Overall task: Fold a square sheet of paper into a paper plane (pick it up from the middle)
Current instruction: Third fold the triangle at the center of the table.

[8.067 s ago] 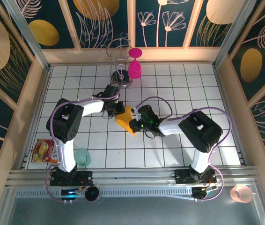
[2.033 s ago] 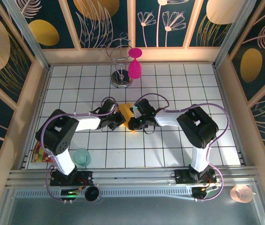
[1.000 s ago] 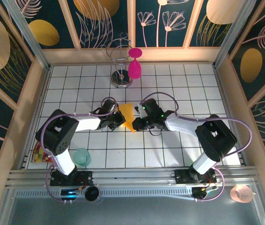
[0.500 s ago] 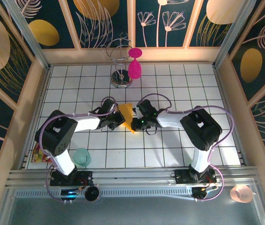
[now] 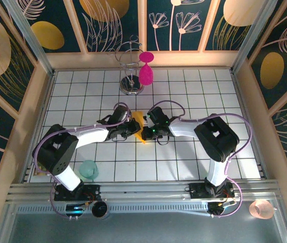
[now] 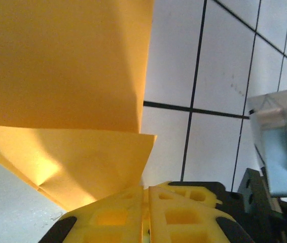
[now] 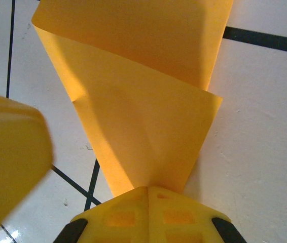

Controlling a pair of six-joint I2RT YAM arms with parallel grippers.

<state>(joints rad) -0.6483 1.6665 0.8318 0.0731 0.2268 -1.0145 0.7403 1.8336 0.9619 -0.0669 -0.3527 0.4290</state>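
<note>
Two grippers and one sheet are meeting near the middle of the tiled table (image 5: 194, 157).

1. The square sheet of paper (image 5: 139, 122), orange-yellow and already creased into overlapping layers, is sitting between the two gripper tips. Whether it is touching the tiles cannot be told.
2. The left gripper (image 6: 144, 190) is moving near the sheet with its yellow fingers slightly apart, not anchoring the layers.
3. The right gripper (image 7: 147, 190) is pinching the narrow end where the layers are tapering. Its jaws are pressed tight on the paper, probably keeping the crease line in place.
4. Judgement: a fold is being set with the sheet held at one point only, and the dart shape is not yet finished.
5. The magenta goblet (image 5: 146, 71) is hanging upside down from its wire stand (image 5: 131, 86) at the far edge, well apart and taking no part.
</note>
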